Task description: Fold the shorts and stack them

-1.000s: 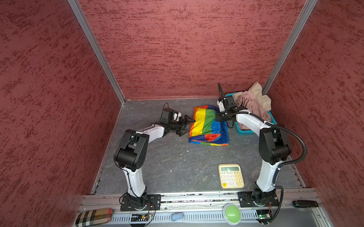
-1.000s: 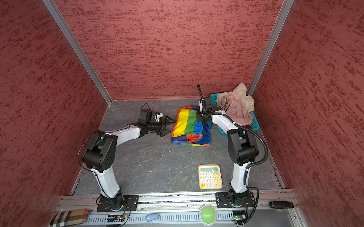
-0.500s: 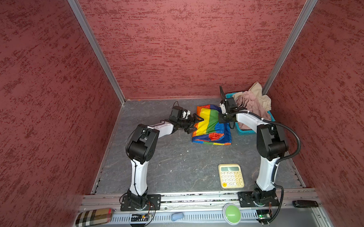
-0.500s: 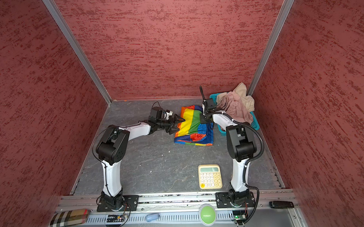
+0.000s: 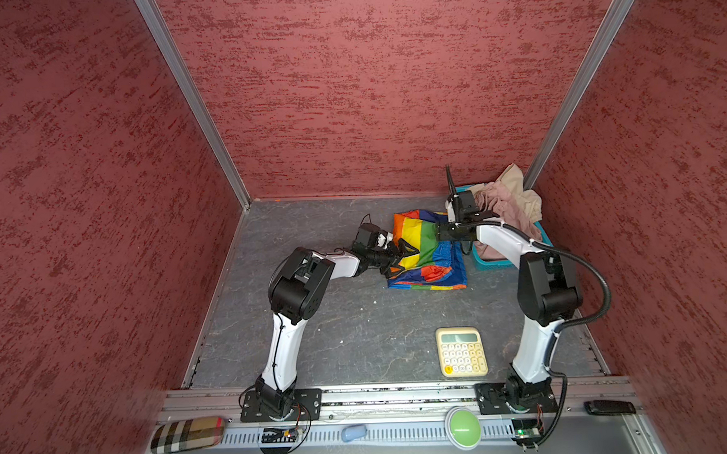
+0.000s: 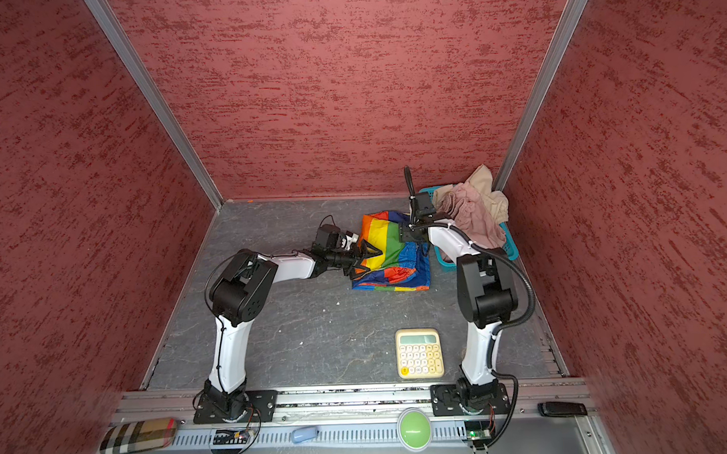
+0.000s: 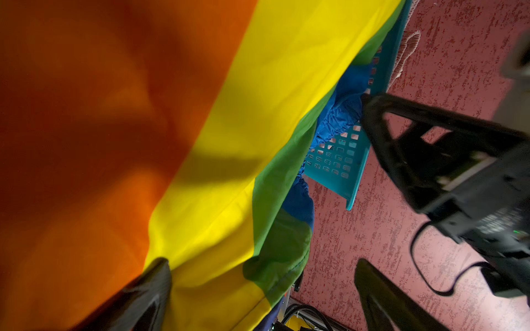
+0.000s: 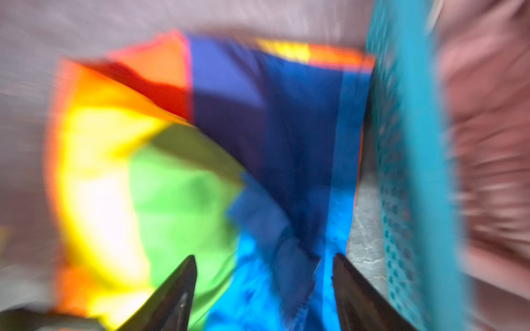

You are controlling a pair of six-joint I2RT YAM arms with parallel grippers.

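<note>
The right gripper (image 8: pixel 263 259) has just sprung apart, releasing the rainbow shorts (image 5: pixel 431 252) beneath it. The left gripper (image 5: pixel 404 260) gapes wide at their edge, so this fold seems laid.

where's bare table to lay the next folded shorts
Free: the grey table between the rainbow shorts and the calculator, and the far-left stretch behind the left arm. Crowded: the far-right corner, rainbow shorts beside the heaped teal basket.

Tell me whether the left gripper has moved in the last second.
Yes. In a top view the left gripper has shifted toward the teal basket, now over the rainbow shorts' orange edge.
</note>
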